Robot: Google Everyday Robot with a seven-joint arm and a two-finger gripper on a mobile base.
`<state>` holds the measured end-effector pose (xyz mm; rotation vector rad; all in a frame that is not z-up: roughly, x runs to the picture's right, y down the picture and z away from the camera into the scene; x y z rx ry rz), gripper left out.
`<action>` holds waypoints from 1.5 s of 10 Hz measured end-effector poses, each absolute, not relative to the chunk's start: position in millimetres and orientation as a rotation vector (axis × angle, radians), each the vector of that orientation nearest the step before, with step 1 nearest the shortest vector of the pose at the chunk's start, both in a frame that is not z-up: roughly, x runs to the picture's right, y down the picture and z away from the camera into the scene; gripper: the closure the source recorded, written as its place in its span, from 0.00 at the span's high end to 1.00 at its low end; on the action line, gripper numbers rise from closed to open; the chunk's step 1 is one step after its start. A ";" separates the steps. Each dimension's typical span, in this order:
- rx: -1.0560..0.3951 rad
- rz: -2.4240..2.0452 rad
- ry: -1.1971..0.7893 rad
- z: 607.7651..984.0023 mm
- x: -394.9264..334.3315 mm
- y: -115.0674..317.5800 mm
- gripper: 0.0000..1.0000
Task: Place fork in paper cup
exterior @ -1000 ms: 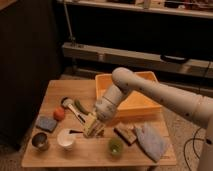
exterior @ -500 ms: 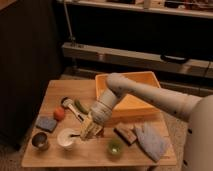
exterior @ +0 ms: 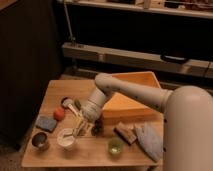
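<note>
The fingers (exterior: 80, 126) were closed, low over the front left part of the wooden surface (exterior: 90, 154), and a thin dark strip, seemingly the fork (exterior: 77, 131), slanted down from them toward the paper cup (exterior: 67, 139); whether its tip was already inside the cup could not be told. The gripper (exterior: 81, 124) hung at the end of the white arm (exterior: 125, 92), which reached in from the right across an orange tray (exterior: 131, 104). The paper cup stood near the front edge, just below and left of the gripper. To its left sat a small steel cup (exterior: 40, 140), and farther right along the front a green cup (exterior: 115, 146). A blue sponge (exterior: 46, 123) and a small red ball (exterior: 59, 114) lay at the left side, with a white-handled utensil (exterior: 70, 106) behind them. Right of the gripper were a brown block (exterior: 125, 133) and a grey-blue cloth (exterior: 148, 141).
</note>
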<state>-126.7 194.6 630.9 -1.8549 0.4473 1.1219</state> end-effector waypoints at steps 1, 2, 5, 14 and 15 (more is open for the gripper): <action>-1.855 1.124 0.459 632.6 -126.7 194.7 0.00; -1.854 1.125 0.473 634.9 -127.0 194.9 0.00; -1.851 1.113 0.507 641.0 -133.2 195.3 0.00; -1.819 1.140 0.591 658.0 -144.8 202.4 0.73; -1.819 1.143 0.594 658.1 -145.0 202.5 0.79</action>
